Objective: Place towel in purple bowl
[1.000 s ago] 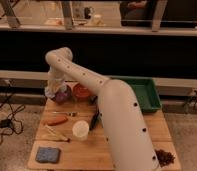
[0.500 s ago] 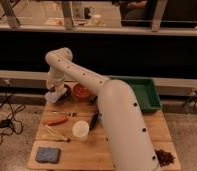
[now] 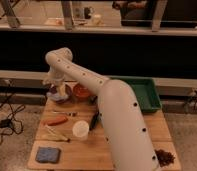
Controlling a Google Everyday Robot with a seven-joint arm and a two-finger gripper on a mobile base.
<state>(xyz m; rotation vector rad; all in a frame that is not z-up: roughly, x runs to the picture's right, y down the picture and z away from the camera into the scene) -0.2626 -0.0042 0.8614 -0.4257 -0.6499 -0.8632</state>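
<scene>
The purple bowl (image 3: pixel 61 95) stands at the table's far left corner, next to the orange-red bowl (image 3: pixel 82 92). My gripper (image 3: pixel 55 86) hangs right over the purple bowl's left side, at the end of the white arm (image 3: pixel 92 82) that reaches across the table from the lower right. A pale bunched thing (image 3: pixel 54 91), seemingly the towel, sits at the gripper's tip in or just above the bowl. I cannot tell whether it is held or lying in the bowl.
A green tray (image 3: pixel 144 92) stands at the back right. On the wooden table (image 3: pixel 157 127) lie a carrot (image 3: pixel 57 120), a black tool (image 3: pixel 94 120), pale sticks (image 3: pixel 57 134), a white cup (image 3: pixel 80 130), a blue pad (image 3: pixel 47 154) and brown bits (image 3: pixel 164 156).
The gripper stays over the purple bowl and has shifted only slightly. A pale patch now shows at the bowl's left side.
</scene>
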